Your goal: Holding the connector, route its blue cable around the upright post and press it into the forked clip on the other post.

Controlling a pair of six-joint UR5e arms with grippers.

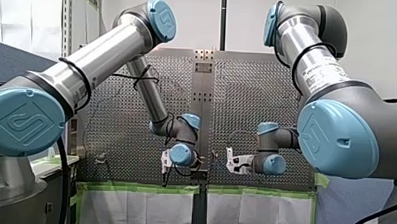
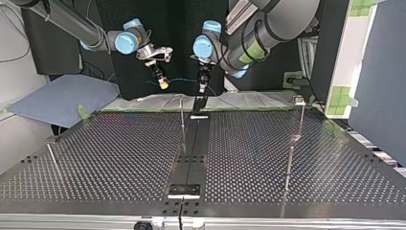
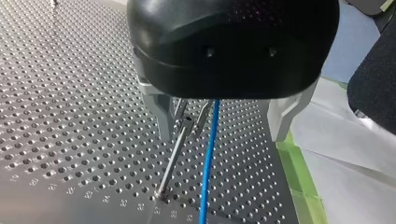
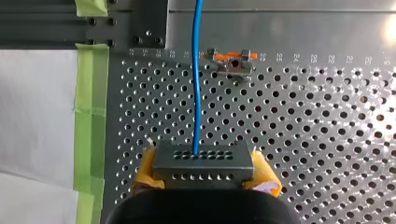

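The cable [image 4: 198,93] was bright blue. The connector [image 4: 203,163] was dark grey with two rows of small holes. The pads [image 4: 267,177] on my right pincer [image 4: 205,173] were yellow. The bench [image 4: 327,140] was shiny silver, dotted with holes. The tape [image 4: 88,107] was green.

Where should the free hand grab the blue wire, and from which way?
Probably the straight stretch of blue wire beside the forked post, coming down from above: it runs between the open jaws of my left gripper, so they can close on its thin sides.
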